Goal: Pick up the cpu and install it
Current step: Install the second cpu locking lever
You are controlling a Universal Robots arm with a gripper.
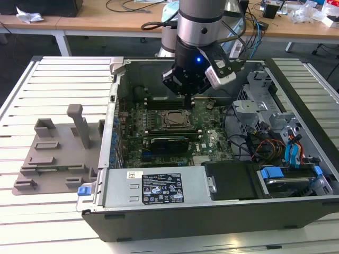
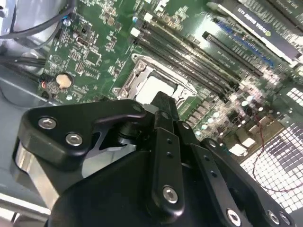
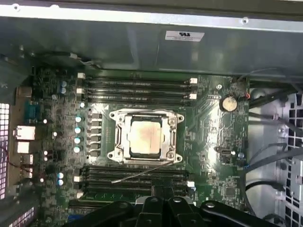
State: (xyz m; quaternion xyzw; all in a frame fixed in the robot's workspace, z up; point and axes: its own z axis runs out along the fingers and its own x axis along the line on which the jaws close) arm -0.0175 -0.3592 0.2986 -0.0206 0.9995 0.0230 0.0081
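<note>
My fingers (image 2: 163, 106) look together, holding nothing, above the socket frame (image 3: 146, 137). The cpu (image 3: 144, 137) already sits in it; frame and lever look unlatched.

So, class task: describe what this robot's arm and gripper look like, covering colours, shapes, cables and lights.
The arm is a thick silver-grey cylinder ending in a black wrist section with a small blue light. A white-and-black box is fixed to its side, and dark cables loop around it. The gripper is matt black, built from angular jointed links with rounded corners, fastened by shiny silver screws.
</note>
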